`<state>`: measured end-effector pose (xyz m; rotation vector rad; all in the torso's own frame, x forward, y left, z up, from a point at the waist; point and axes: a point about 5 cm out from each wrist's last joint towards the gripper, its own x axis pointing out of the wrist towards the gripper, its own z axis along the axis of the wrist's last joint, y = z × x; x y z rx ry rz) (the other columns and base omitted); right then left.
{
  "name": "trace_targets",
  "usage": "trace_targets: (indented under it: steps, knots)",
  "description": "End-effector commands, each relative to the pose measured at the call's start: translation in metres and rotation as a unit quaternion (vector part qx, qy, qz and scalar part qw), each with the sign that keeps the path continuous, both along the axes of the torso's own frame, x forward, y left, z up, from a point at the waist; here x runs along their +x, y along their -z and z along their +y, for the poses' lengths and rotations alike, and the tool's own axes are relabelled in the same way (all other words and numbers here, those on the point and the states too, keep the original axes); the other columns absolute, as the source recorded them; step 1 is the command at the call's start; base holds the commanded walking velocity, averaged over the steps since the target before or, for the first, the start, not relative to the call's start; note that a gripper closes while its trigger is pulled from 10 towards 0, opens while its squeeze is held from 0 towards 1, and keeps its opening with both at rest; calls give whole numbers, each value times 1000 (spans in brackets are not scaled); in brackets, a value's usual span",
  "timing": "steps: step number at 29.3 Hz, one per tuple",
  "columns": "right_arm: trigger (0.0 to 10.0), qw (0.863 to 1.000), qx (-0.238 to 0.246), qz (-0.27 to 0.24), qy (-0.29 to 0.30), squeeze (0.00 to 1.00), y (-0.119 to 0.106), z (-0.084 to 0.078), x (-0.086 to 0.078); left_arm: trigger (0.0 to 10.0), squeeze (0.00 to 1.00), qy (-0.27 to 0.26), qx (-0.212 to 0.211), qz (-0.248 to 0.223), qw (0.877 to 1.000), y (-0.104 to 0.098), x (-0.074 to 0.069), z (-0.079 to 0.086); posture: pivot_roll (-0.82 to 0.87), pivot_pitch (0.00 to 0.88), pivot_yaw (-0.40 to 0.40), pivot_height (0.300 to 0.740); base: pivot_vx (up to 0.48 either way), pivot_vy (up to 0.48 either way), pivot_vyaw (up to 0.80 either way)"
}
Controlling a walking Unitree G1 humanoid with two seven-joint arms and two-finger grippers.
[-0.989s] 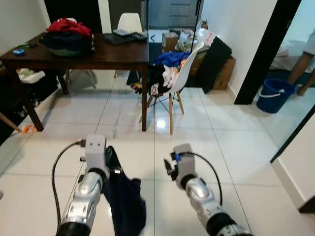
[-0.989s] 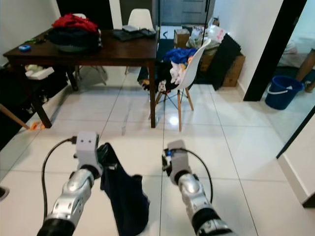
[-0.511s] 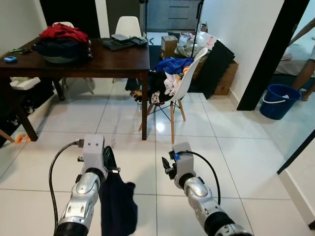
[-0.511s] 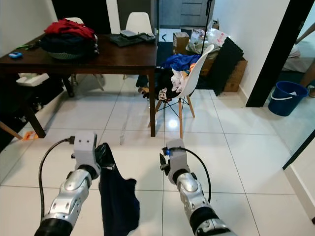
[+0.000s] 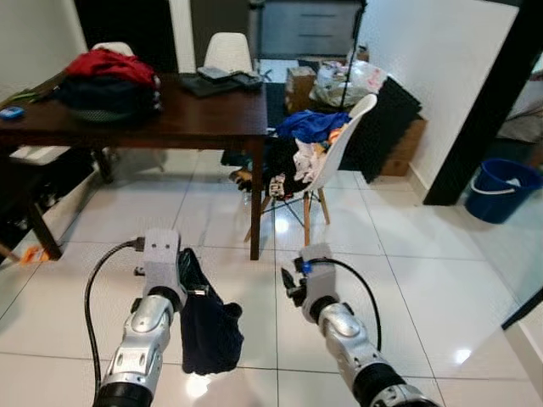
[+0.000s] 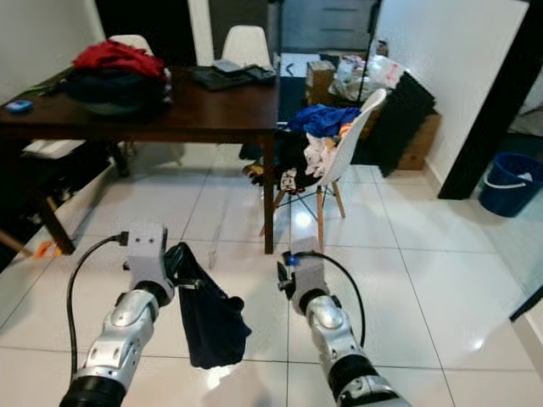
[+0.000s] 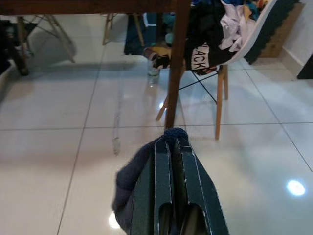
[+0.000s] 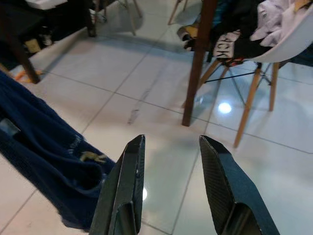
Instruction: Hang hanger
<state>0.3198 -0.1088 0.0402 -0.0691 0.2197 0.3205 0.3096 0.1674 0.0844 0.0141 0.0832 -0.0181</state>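
Observation:
A dark navy garment (image 5: 206, 326) hangs from my left gripper (image 7: 171, 143), whose black fingers (image 7: 190, 181) are pressed together on the cloth above the white tiled floor. The cloth droops below the left wrist (image 5: 161, 254) and also shows in the right wrist view as a blue fold (image 8: 54, 161). My right gripper (image 8: 171, 142) is held out beside it with its two fingers (image 8: 126, 188) spread and nothing between them. No hanger can be made out in the frames.
A dark wooden table (image 5: 161, 114) with a pile of clothes (image 5: 106, 76) stands ahead on the left. A white chair (image 5: 335, 140) heaped with clothes sits by the table leg. A blue bucket (image 5: 505, 188) stands at the right by a black door frame.
The camera has shifted, so the table and chair sit differently in view. The garment has bunched up shorter under the left gripper. Both arms hold about the same pose.

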Motion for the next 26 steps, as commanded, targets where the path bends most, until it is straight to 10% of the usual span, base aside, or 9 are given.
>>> trace_targets:
  steps: [1, 26]
  knots:
    - [10000, 1000, 4, -5, 9, 0, -1, -4, 0, 10000, 0, 3, -5, -9, 1000, -4, 1, -2, 37, 0, -18, 740, 446, 0, 0]
    - [10000, 999, 16, -26, 17, 0, -12, -2, 8, 10000, 0, -8, -7, -14, 1000, -9, -2, 3, 57, 0, -38, 740, 444, 0, 0]
